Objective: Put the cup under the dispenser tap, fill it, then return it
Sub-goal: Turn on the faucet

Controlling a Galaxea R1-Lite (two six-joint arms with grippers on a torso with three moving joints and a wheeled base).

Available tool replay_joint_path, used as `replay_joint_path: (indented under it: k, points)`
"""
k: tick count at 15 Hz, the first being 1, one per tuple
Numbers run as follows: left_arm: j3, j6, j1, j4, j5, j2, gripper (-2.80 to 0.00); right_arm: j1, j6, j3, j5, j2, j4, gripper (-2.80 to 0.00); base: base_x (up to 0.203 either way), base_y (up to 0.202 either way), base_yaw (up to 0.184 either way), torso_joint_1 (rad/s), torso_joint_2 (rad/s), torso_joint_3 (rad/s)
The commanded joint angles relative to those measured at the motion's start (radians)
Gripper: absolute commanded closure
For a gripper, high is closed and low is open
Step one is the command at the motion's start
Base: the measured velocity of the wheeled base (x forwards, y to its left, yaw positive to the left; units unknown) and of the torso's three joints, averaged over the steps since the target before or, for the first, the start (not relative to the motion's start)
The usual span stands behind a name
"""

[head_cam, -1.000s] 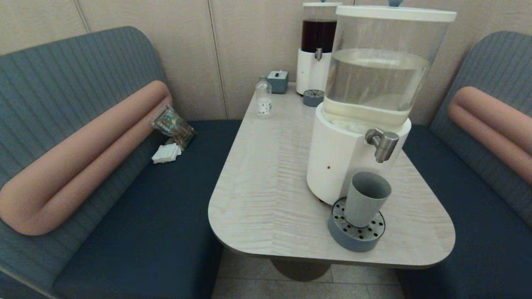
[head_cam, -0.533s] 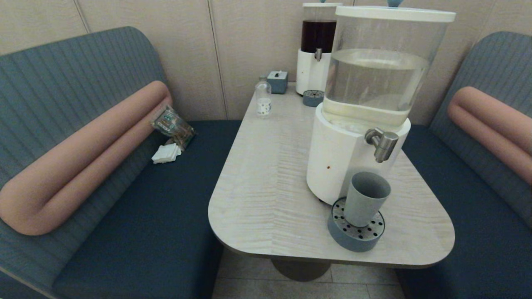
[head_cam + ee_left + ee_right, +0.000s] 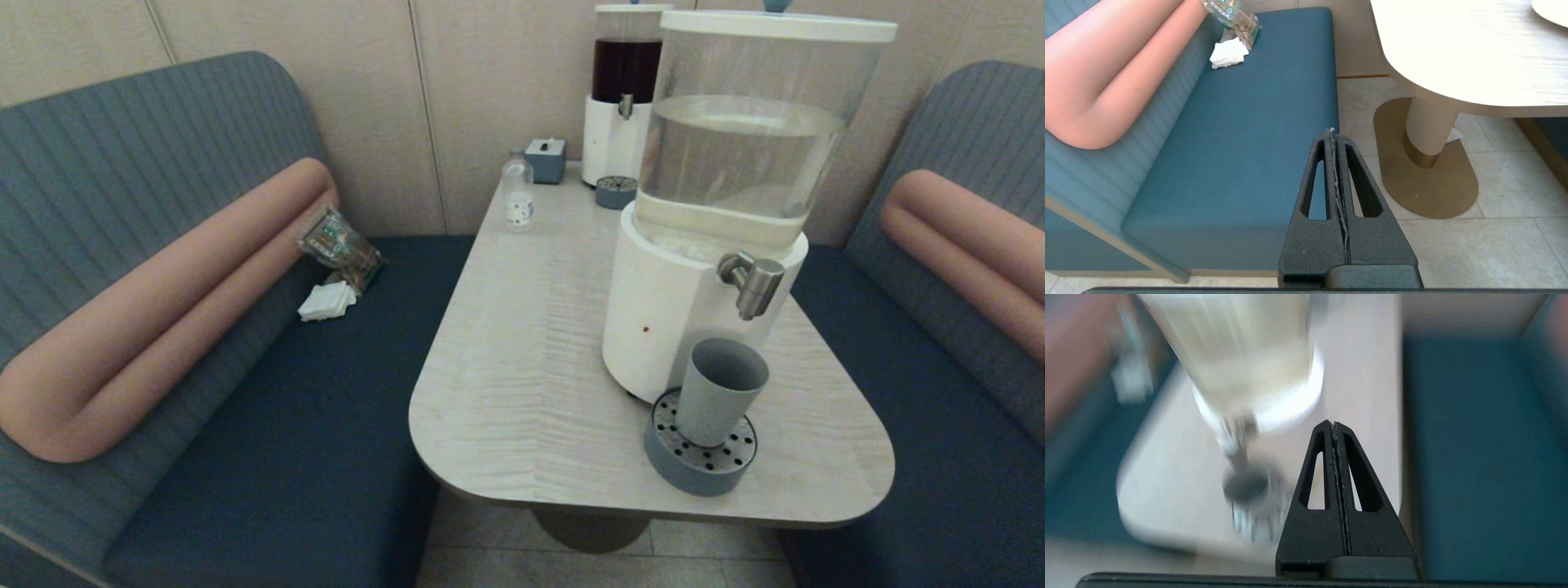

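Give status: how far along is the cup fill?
Done: cup stands on the drip tray under the tap. In hand: nothing; both end effectors shut and empty, left low by the bench, right off the table's edge. Left: fill, return.

1. Head view: dim, even, soft shadows.
2. Left wrist view: pale oval wooden table [image 3: 1457, 45] overexposed, glaring.
3. Right wrist view: heavy motion blur; black closed right gripper [image 3: 1334, 425] sharp.
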Motion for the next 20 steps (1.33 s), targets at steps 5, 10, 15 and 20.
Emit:
replay_joint_path:
  k: [5,10,15,20]
  points:
    - [0.000,0.001,0.000,0.000,0.000,0.002,0.00,0.085,-0.001,-0.239,0.103,0.415,0.324,0.00,0.000,0.000,0.000,0.000,0.00,0.000]
    - [0.000,0.001,0.000,0.000,0.000,0.002,0.00,0.136,-0.065,-0.241,0.108,0.458,0.263,0.00,0.000,0.000,0.000,0.000,0.00,0.000]
    - [0.000,0.001,0.000,0.000,0.000,0.002,0.00,0.200,-0.062,-0.237,0.103,0.515,0.201,0.00,0.000,0.000,0.000,0.000,0.00,0.000]
    - [0.000,0.001,0.000,0.000,0.000,0.002,0.00,0.234,-0.061,-0.237,0.103,0.544,0.201,0.00,0.000,0.000,0.000,0.000,0.00,0.000]
